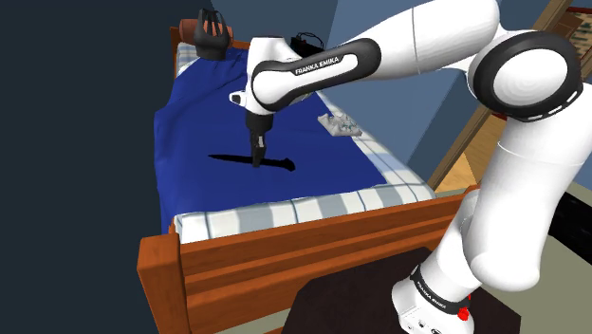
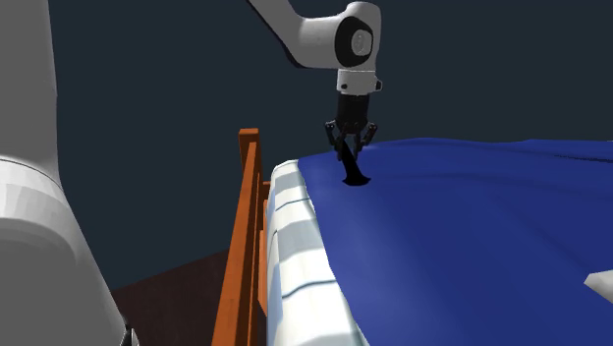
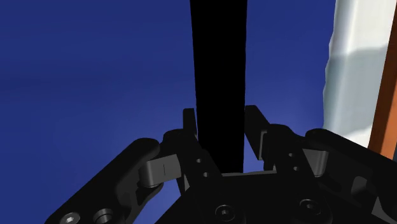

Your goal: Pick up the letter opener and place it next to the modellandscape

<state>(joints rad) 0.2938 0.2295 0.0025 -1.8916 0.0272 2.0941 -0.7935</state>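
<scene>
1. On the blue blanket [image 1: 199,133], toward the near end of the bed [image 1: 237,270], lies the all-black letter opener [image 1: 280,164]. The gripper [image 1: 256,157] stands upright over its middle.
2. The shoulder view takes in the pale model landscape [image 1: 340,125] at the blanket's edge on that view's right, well apart from the letter opener. It also shows a black object [image 1: 211,36] at the far headboard.
3. The second exterior view looks low along the striped mattress [image 2: 295,246]. It shows a black end of the letter opener on the blanket under the gripper.
4. From the wrist, both fingers [image 3: 189,124] stand open beside the letter opener's long edges, so the jaws are not yet clenched on it.
5. Its long axis runs across the bed, from the shoulder view's left to its right, with the right end slightly nearer.
6. Which end is the tip cannot be told. The gripper hides the middle, and blade and shadow merge into one black shape.
7. A pale shape [image 2: 599,283] is cut off at the second exterior view's right edge.
</scene>
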